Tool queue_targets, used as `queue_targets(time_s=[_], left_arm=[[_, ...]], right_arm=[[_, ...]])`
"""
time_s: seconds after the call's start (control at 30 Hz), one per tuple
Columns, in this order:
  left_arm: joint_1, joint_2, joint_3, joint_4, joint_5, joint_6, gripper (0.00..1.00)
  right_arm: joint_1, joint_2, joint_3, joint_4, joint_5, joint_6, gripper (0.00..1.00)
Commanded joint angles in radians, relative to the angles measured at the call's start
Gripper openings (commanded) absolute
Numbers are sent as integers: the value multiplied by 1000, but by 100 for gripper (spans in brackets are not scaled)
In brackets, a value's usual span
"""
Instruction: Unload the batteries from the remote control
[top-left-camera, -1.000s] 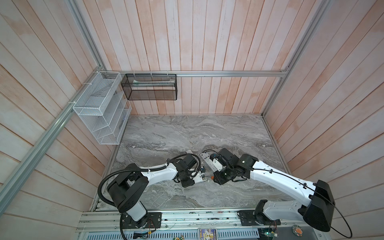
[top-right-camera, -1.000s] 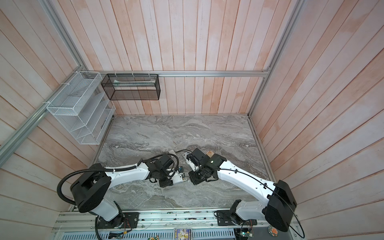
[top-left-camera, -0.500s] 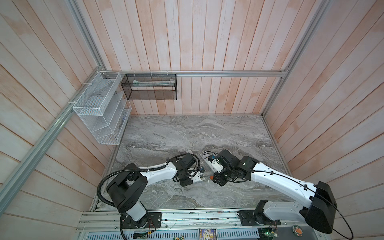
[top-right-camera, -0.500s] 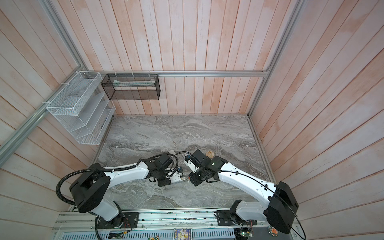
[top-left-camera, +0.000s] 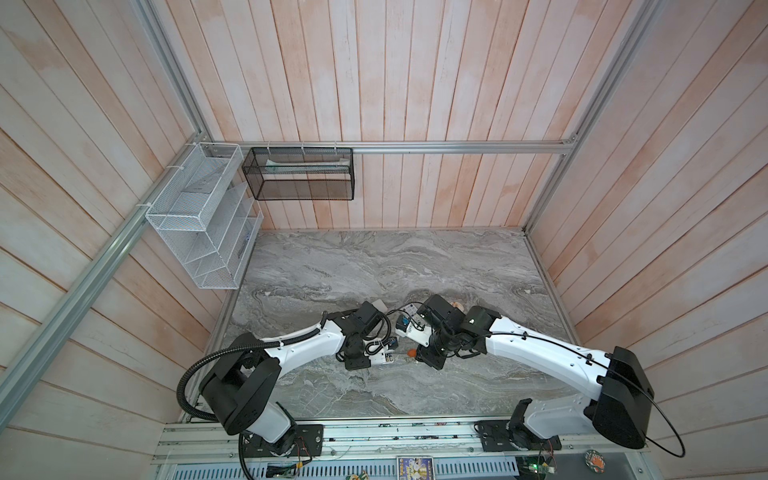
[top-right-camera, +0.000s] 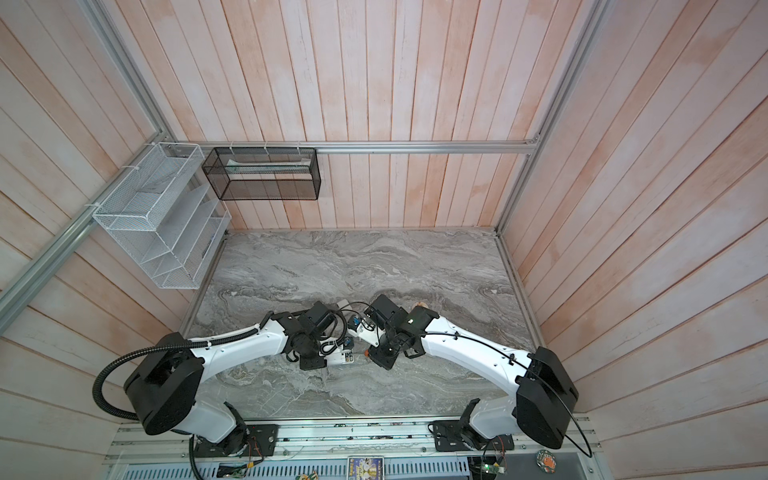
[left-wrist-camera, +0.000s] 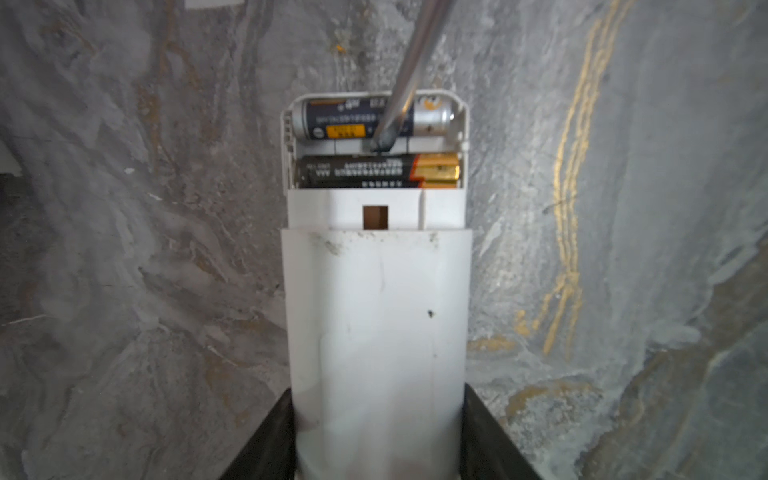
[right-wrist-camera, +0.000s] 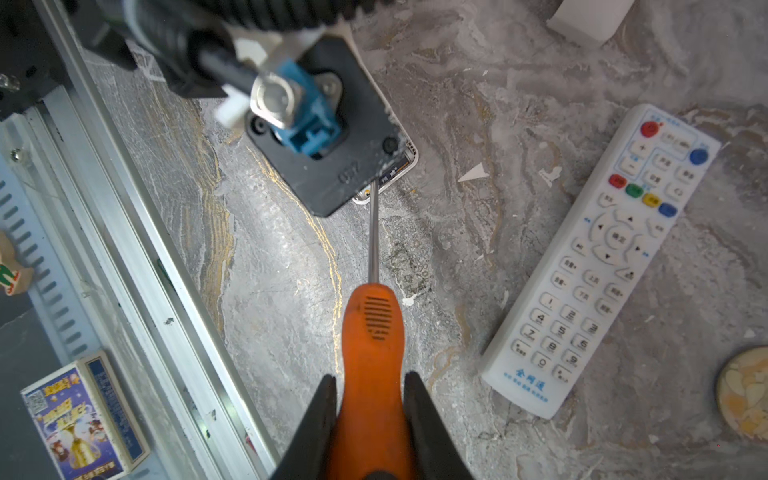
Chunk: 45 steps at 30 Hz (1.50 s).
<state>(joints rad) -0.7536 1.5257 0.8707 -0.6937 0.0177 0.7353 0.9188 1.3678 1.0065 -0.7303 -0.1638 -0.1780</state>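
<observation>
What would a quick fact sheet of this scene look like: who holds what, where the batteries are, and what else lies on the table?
Left gripper: shut on the white remote, back up, battery bay uncovered
Right gripper: shut on the orange-handled screwdriver
Batteries: two, seated side by side in the bay
Screwdriver tip: at the ridge between the two batteries
Also on the marble table: second remote, buttons up, apart from both grippers
</observation>
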Motion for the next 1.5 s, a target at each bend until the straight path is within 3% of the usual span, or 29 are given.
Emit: queue_targets(time_s=[0.0, 0.27, 0.53, 0.67, 0.87, 1.03, 1.27, 1.47], left_arm=[[-6, -47, 32, 9, 13, 60, 41], [-13, -26, 87, -74, -144, 42, 40], [-33, 30, 120, -125, -223, 23, 40], [-35, 38, 126, -134, -209, 13, 40], [-3, -32, 109, -111, -59, 21, 40], [17, -80, 19, -27, 15, 39, 40], [17, -22, 36, -9, 57, -31, 39], [8, 9, 8, 31, 88, -61, 39]], right_arm=[[8, -3, -15, 97, 25, -50, 6], [8, 18, 18, -2, 92, 52, 5], [8, -67, 32, -30, 109, 103, 5], [8, -109, 23, 2, 85, 130, 4], [4, -151, -28, 46, 85, 134, 4], [-4, -119, -2, 4, 1, 152, 4], [-36, 40, 132, -188, -135, 359, 6], [-75, -84, 28, -71, -242, 650, 4]])
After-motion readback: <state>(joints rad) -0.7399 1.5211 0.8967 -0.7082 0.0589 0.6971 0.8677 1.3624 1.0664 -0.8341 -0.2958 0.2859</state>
